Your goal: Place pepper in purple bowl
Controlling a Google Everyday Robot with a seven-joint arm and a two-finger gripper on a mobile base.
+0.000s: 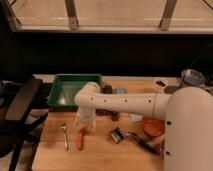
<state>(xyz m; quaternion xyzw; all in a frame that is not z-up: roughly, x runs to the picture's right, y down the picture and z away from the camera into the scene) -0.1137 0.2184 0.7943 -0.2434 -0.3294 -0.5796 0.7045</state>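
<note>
1. The end effector (85,125) hangs low over the left half of the table (100,156), at the end of a white arm (125,103). The arm reaches in from the robot's body on the right and bends downward.
2. The end effector is apart, not clamped on anything; its lower end is a pale shape.
3. The pepper (81,140) lies flat on the table right below the end effector, its upper end at or just under the tip. Contact between them cannot be judged.
4. A fork (65,137) lies just left of the pepper, roughly parallel to it and apart from it.
5. A green tray (75,77) sits behind them at the back left of the table.
6. An orange bowl (151,126) stands well to the right of the pepper, partly covered by the robot's body.
7. Between the pepper and the orange bowl lies a small dark and silver object (117,135).
</note>
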